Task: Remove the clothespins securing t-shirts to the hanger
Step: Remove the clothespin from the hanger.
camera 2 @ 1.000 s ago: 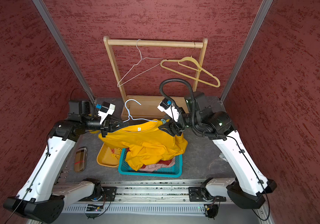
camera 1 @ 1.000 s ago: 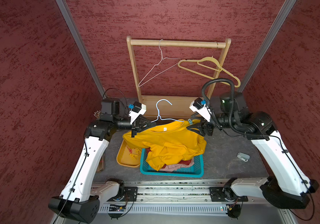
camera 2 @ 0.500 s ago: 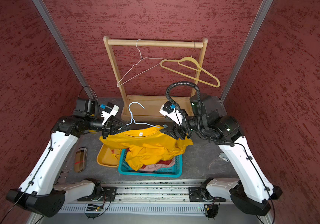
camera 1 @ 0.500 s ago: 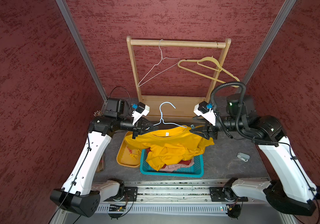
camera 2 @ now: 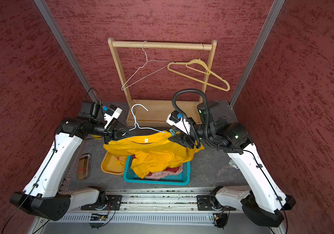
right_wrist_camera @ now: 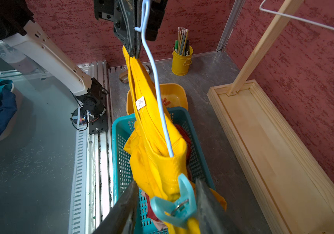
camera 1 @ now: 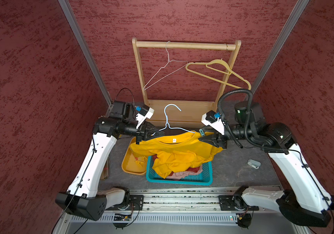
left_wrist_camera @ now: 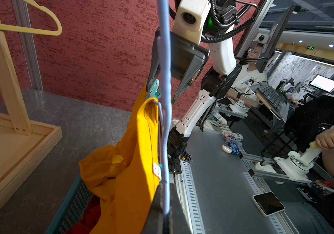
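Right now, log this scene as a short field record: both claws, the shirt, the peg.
left claw: shut on the blue hanger at one shoulder of the yellow t-shirt
right claw: open, jaws either side of the light blue clothespin
light blue clothespin: clipped on the shirt's other shoulder
yellow t-shirt: on the hanger, lower part draped into the teal basket
teal basket: red and pink cloth under the shirt

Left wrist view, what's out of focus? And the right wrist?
Left wrist view: the light blue hanger, close up, is blurred, the red wall sharp. Right wrist view: the right fingers are soft, the light blue clothespin a little soft too.
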